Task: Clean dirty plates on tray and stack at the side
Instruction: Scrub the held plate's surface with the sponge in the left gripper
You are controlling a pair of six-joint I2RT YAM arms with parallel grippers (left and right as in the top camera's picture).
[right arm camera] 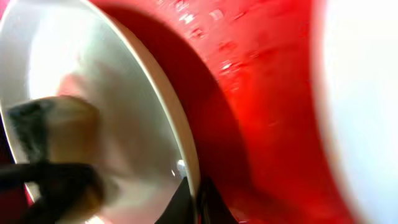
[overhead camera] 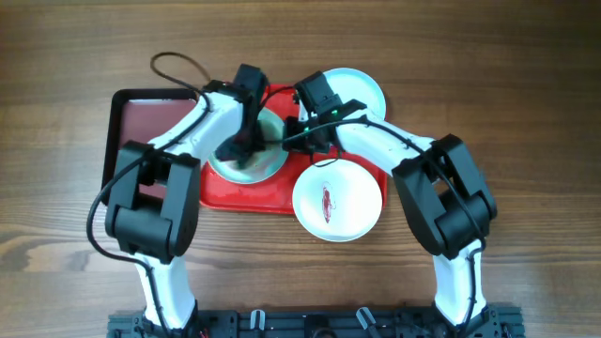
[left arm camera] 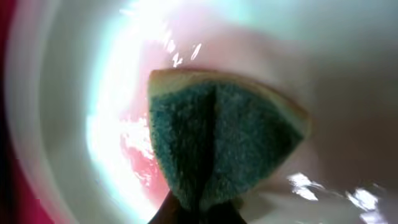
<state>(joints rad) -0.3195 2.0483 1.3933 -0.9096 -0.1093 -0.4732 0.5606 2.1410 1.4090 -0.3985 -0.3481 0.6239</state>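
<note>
My left fingers point(overhead camera: 244, 148) are clenched on a green-faced sponge point(left arm camera: 217, 143), pressing it onto the plate point(overhead camera: 272, 161) at the left end of the red tray point(overhead camera: 235, 195). My right fingers point(right arm camera: 194, 202) pinch that plate's right rim. A smeared plate point(overhead camera: 338, 199) lies near right, and a third plate point(overhead camera: 362, 86) far right.

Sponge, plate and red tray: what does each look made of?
The sponge looks like soft tan foam with a fuzzy green scouring face: fibrous texture, pale foam edge. The plate is pale and glossy with bright highlights; ceramic or melamine, I cannot tell. The red tray seems smooth shiny plastic, judging by its glints.
</note>
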